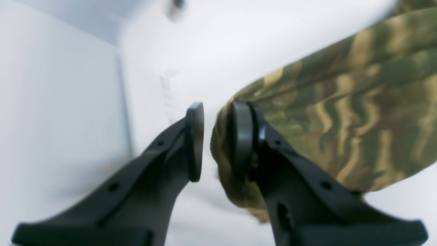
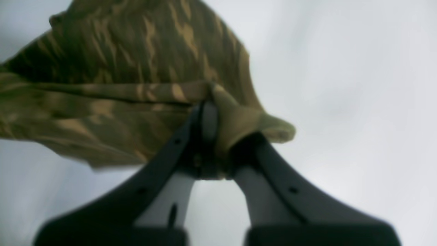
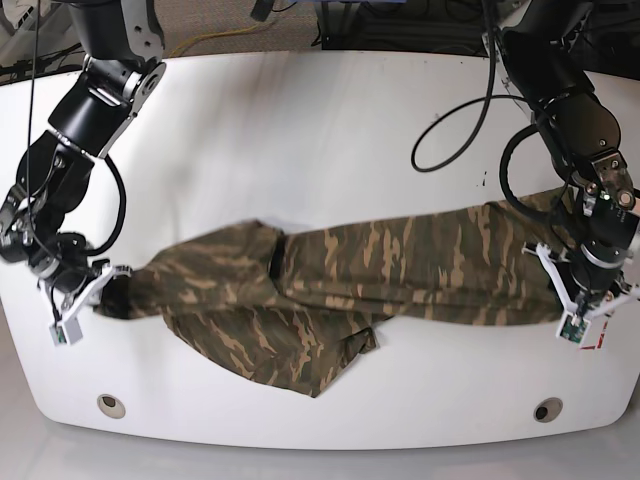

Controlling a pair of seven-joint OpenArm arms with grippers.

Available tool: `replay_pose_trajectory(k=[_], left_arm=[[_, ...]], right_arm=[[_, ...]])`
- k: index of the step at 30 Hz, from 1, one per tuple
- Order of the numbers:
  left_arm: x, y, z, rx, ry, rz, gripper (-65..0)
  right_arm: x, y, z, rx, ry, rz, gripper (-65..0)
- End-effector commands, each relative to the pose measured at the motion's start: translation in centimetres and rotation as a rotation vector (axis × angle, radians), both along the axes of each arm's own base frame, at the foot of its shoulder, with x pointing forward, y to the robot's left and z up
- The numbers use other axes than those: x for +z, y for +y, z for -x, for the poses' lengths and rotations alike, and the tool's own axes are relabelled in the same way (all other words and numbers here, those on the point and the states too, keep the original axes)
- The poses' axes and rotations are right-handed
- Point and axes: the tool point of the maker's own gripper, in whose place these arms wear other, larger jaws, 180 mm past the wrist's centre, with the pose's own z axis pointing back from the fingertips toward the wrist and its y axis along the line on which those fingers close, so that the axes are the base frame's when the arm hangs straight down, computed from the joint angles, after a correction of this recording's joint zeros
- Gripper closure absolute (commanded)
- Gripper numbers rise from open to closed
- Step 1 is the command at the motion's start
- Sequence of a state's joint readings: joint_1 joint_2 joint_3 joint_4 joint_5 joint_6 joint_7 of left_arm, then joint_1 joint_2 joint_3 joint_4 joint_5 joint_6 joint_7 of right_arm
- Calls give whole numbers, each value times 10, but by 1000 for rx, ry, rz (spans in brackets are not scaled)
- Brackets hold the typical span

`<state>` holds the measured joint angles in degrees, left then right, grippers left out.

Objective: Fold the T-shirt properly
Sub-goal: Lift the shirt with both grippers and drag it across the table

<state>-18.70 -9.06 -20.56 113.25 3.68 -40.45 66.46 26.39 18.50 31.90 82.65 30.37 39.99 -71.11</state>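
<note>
Your camouflage-print cloth T-shirt [image 3: 380,265] stretches lengthwise between both arms: right jaws [image 2: 218,133] clamp one end, left jaws [image 1: 215,140] stand apart, cloth between the pads.

White table [image 3: 330,120], black cables [image 3: 455,115]

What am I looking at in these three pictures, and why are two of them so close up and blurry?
This is a robot with two arms at a white table. One picture looks down from above; the other two come from small cameras on the wrists, so you see each arm's black jaws from right behind them.

Stretched across the table lies a camouflage T-shirt. The right gripper, on the left in the overhead view, has its jaws shut on a bunch of the cloth at one end. The left gripper is at the other end; its jaws stand a little apart, with cloth against one of them, and some visible in the gap between them.
</note>
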Motion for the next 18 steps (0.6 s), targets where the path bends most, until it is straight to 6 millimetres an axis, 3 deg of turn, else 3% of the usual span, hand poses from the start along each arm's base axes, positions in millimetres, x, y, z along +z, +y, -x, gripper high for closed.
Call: replay_pose_trajectory(k=[1,6,10,13,18], left_arm=[[32,11,-6,36,-67,-28,-114],[59,15,-14,49,-127,-35,-114],[105,26,-21,69,-227,-69,-114],[139,29,-26,81,-310,-73,-114],[210,42,-24,111,-460,-112,-114]], right_arm=[[41,-9,-20,7,-101,25,0],[70,-10,-36,32,-141,61,0],[101,0,-52,66,-195,102,0],[136,0,-64,79,-245,178,0],[213,15,-81,117,-377,256,0]])
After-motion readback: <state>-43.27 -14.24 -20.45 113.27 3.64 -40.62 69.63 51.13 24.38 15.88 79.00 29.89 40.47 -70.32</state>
